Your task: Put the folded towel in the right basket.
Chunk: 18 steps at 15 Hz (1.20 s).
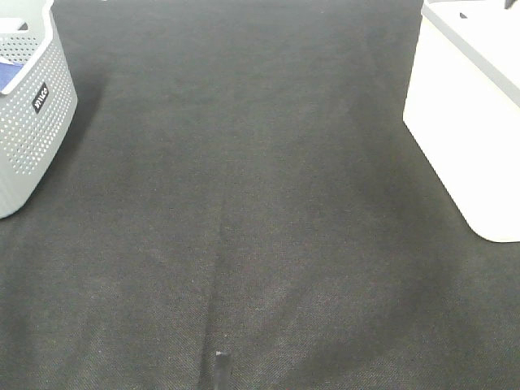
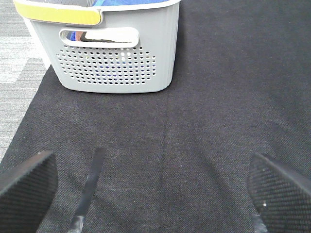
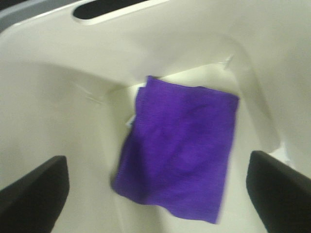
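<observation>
Towel (image 3: 180, 150): flat on the floor of the right basket (image 3: 58, 97)
Right gripper (image 3: 156, 194): jaws wide apart, empty, above the towel
Left gripper (image 2: 155, 191): spread, empty
Risk: lift out crooked and you clip its wall

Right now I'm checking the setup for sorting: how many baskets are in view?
2. A grey basket at the far left, a white basket at the far right with the purple towel inside. Others may be out of view.
</observation>
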Each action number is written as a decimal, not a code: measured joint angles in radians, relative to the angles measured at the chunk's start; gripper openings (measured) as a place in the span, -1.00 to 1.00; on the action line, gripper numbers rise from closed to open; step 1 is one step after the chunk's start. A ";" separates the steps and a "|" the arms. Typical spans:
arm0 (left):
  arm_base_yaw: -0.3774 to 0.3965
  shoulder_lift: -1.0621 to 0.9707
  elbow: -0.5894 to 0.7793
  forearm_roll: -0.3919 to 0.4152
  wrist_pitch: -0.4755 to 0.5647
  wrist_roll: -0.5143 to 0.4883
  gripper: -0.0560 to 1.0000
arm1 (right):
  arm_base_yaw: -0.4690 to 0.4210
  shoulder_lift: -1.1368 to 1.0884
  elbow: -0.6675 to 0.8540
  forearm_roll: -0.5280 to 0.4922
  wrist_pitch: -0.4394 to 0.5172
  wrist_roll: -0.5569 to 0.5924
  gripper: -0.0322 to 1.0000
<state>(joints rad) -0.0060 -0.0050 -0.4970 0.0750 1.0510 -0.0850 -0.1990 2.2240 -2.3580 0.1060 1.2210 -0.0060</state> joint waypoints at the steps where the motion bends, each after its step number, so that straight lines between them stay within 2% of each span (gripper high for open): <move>1: 0.000 0.000 0.000 0.000 0.000 0.000 0.98 | 0.000 -0.001 0.000 0.031 0.000 -0.001 0.91; 5: 0.000 0.000 0.000 0.000 0.000 0.004 0.98 | 0.039 -0.026 0.000 0.032 0.000 -0.050 0.92; 7: 0.000 0.000 0.000 0.000 0.000 0.017 0.98 | 0.153 -0.093 0.000 -0.047 0.000 -0.055 0.92; 9: 0.000 0.000 0.000 0.000 0.000 0.035 0.98 | 0.219 -0.198 0.049 -0.068 -0.003 -0.034 0.92; 13: 0.000 0.000 0.000 0.000 0.000 0.039 0.98 | 0.224 -0.719 0.630 -0.106 -0.011 -0.021 0.92; 16: 0.000 0.000 0.000 0.000 0.000 0.039 0.98 | 0.224 -1.192 1.124 -0.106 -0.007 -0.026 0.92; 17: 0.000 0.000 0.000 0.000 0.000 0.039 0.98 | 0.224 -1.342 1.244 -0.106 -0.001 -0.027 0.92; 18: 0.000 0.000 0.000 0.000 0.000 0.039 0.98 | 0.224 -1.572 1.395 -0.111 0.000 -0.027 0.92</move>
<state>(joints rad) -0.0060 -0.0050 -0.4970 0.0750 1.0510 -0.0460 0.0250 0.6520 -0.9630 -0.0050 1.2210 -0.0330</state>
